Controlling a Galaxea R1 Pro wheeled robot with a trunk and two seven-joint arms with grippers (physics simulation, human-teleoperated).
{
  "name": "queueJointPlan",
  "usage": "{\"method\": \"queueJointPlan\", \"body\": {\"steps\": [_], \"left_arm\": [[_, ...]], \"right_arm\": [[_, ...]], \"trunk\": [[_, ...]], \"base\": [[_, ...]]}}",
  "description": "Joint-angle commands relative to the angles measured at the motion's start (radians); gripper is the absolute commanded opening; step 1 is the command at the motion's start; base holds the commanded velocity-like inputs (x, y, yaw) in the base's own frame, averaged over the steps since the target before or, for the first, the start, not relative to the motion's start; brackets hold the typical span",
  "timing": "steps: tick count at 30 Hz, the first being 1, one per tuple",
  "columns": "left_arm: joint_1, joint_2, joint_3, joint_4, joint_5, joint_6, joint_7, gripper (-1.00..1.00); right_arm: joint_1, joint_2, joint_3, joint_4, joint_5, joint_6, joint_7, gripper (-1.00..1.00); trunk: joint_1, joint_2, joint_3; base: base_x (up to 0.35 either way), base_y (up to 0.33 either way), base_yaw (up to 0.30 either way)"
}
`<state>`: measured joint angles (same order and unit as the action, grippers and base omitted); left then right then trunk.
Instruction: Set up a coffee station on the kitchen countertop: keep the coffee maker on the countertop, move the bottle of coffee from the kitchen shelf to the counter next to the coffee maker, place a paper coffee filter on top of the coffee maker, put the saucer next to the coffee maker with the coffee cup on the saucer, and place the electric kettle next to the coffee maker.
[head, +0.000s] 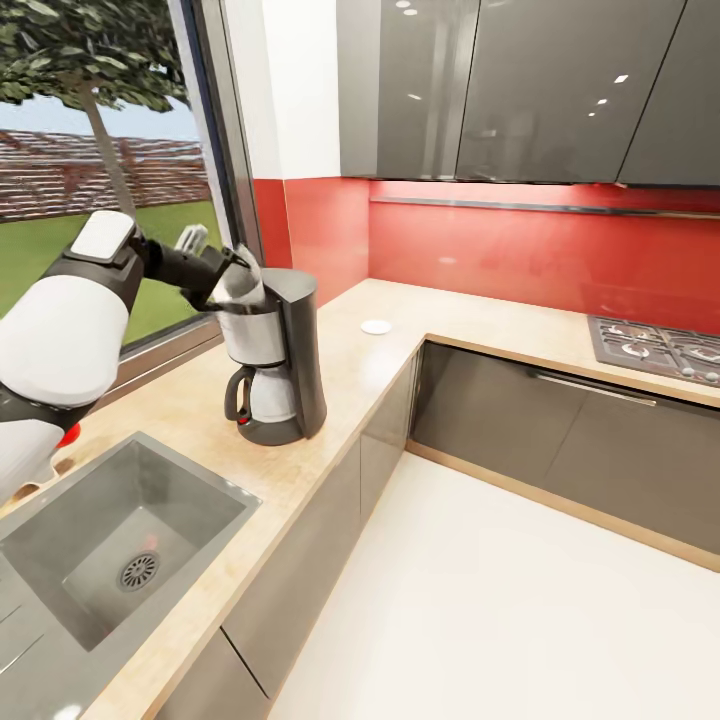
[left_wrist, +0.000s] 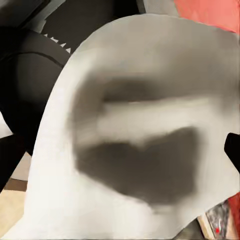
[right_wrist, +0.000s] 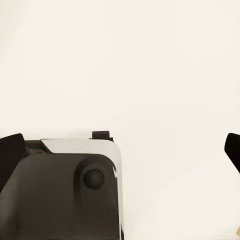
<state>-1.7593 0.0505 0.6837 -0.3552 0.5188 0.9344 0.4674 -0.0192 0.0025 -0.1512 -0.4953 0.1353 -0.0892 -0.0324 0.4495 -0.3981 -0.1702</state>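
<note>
Kitchen walls in red wrap around a long tan countertop (head: 400, 345) that bends at the corner, with grey cupboards above and a big window on the left. Set into the near part of the counter is a steel sink (head: 110, 560). Far off on the right sits a gas stove (head: 660, 350).

Next biggest is the robot's left arm (head: 70, 320), white and black, reaching over the counter toward the coffee maker (head: 275, 355). The coffee maker stands on the countertop between the sink and the corner, with its pot inside.

The left gripper (head: 215, 262) has let go of the paper coffee filter (head: 238, 285) right at the top of the coffee maker. In the left wrist view the white filter (left_wrist: 135, 135) sits very close to the camera. The jaws are wide open around the filter, and the fingertips show at the left and right edges of the view.

So the step in hand looks like putting the filter on top of the coffee maker. I think the next move needs the filter to settle flat on the top, then the jaws to back away gently so it does not slide off.

A small white saucer (head: 376, 326) lies on the counter well past the coffee maker. Nothing seems to block the way.

The right gripper's 2 dark fingertips (right_wrist: 10, 155) stand far apart, holding nothing.
</note>
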Motion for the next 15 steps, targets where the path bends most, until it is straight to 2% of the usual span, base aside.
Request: {"method": "queueJointPlan", "body": {"steps": [1,4,15], "left_arm": [[-0.001,0.0,0.002,-0.001,0.009,0.001,-0.004,1.0],[0.0,0.0,0.002,-0.001,0.009,0.0,-0.025,1.0],[0.0,0.0,0.005,-0.001,0.009,0.003,-0.033,1.0]], "right_arm": [[-0.001,0.001,-0.004,0.0,0.01,-0.003,-0.002,1.0],[-0.001,0.001,-0.004,0.0,0.01,-0.003,-0.001,1.0],[-0.001,0.001,-0.004,0.001,0.01,-0.003,-0.001,1.0]], "trunk": [[0.001,-0.002,-0.002],[0.001,-0.002,-0.002],[0.001,-0.002,-0.002]], "base": [[0.0,0.0,0.0],[0.0,0.0,0.0],[0.0,0.0,0.0]]}}
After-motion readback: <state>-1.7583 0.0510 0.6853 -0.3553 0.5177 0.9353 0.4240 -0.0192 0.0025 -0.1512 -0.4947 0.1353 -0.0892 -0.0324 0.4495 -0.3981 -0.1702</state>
